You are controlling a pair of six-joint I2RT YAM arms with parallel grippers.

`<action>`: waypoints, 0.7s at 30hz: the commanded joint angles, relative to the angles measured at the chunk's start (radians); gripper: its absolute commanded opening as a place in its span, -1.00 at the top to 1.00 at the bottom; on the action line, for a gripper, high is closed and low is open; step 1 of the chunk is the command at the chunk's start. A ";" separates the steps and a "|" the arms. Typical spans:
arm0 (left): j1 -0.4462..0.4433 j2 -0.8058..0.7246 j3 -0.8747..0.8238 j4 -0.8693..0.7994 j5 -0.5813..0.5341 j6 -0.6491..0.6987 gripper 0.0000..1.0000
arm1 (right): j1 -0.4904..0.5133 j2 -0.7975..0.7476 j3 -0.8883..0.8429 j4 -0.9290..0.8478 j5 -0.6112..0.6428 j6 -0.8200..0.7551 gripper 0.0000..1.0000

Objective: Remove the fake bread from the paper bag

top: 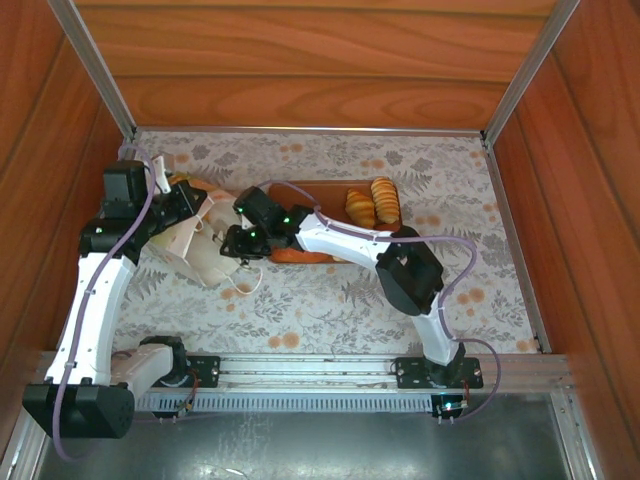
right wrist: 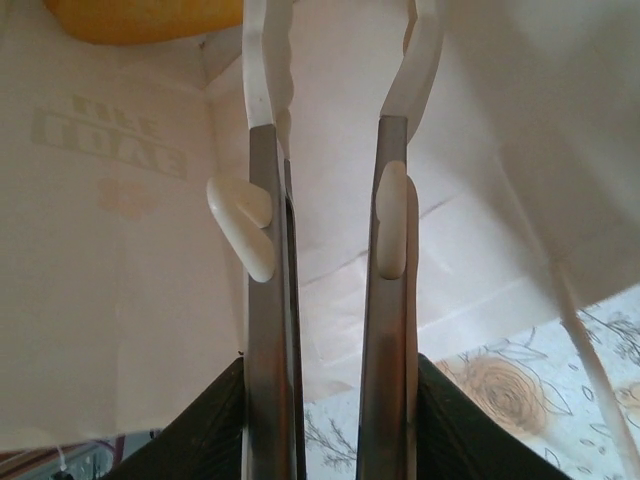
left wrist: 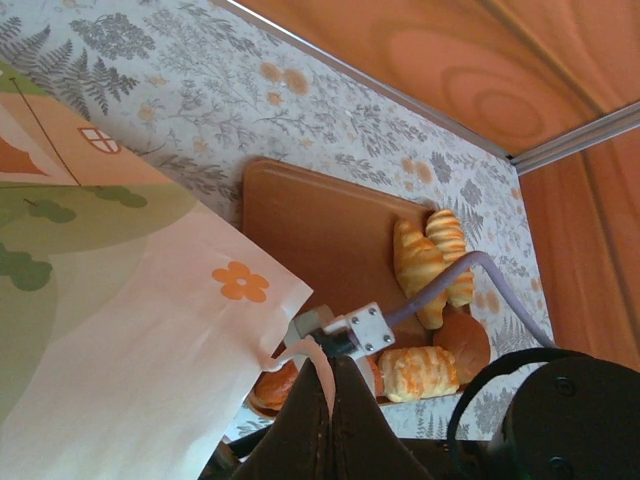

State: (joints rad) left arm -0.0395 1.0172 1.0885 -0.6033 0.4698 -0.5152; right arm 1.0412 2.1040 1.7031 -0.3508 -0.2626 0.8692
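My left arm (top: pixel 95 290) comes first. The left jaws are pressed together on a thin strip at the rim of the paper bag (top: pixel 197 255), propping it on the bench (top: pixel 300 310) with its mouth toward the right. Seen from those jaws, the bag's printed side spreads away to the left.

The right arm (top: pixel 410 270) reaches across to meet it. The right jaws stand apart with nothing between them, inside the mouth, white paper all round.

The coming move turns on one piece of the fake bread (right wrist: pixel 140 18), a yellow-orange lump beyond the tips and off to the left finger's side, against the bag's wall. The frame edge cuts it off, so I cannot tell its long axis. The right jaws are by far the nearer pair. I judge they need to go deeper and shift toward that left side before closing.

Further right of them, on the brown board (top: pixel 330 195), lie the pieces that are out, among them two croissants (top: pixel 360 207) side by side and a round bun (left wrist: pixel 462 340).
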 commanded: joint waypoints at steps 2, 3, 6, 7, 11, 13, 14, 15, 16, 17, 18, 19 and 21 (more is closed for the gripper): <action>-0.020 0.020 0.029 0.036 0.015 -0.022 1.00 | 0.008 0.040 0.063 0.023 -0.018 0.036 0.21; -0.024 0.025 0.032 0.039 0.015 -0.024 1.00 | 0.008 0.053 0.077 0.012 -0.017 0.045 0.20; -0.037 0.037 0.042 0.043 0.012 -0.026 1.00 | 0.004 0.078 0.099 -0.006 0.016 0.059 0.18; -0.037 0.039 0.043 0.045 0.011 -0.025 1.00 | 0.001 0.084 0.097 0.008 0.011 0.063 0.18; -0.039 0.030 0.036 0.045 0.001 -0.022 1.00 | -0.008 0.116 0.125 0.023 -0.007 0.063 0.20; -0.039 0.025 0.032 0.044 -0.005 -0.020 1.00 | -0.008 0.136 0.149 0.013 -0.015 0.053 0.20; -0.038 0.022 0.030 0.045 -0.005 -0.020 1.00 | -0.009 0.146 0.156 0.013 -0.020 0.050 0.20; -0.039 0.023 0.030 0.045 -0.006 -0.020 1.00 | -0.009 0.154 0.156 0.022 -0.030 0.051 0.21; -0.038 0.022 0.030 0.045 -0.004 -0.020 1.00 | -0.010 0.160 0.157 0.028 -0.032 0.051 0.21; -0.039 0.021 0.027 0.046 -0.004 -0.020 1.00 | -0.010 0.165 0.157 0.027 -0.030 0.053 0.21; -0.037 0.020 0.028 0.045 -0.003 -0.019 1.00 | -0.009 0.170 0.158 0.029 -0.028 0.053 0.21; -0.039 0.018 0.025 0.045 -0.007 -0.020 1.00 | -0.009 0.175 0.156 0.029 -0.027 0.053 0.21; -0.038 0.015 0.020 0.045 -0.010 -0.016 1.00 | -0.011 0.180 0.156 0.039 -0.035 0.050 0.27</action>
State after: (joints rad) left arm -0.0727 1.0534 1.0988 -0.5766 0.4675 -0.5316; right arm 1.0389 2.2673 1.8343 -0.3374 -0.2749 0.9180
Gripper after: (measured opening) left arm 0.044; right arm 0.372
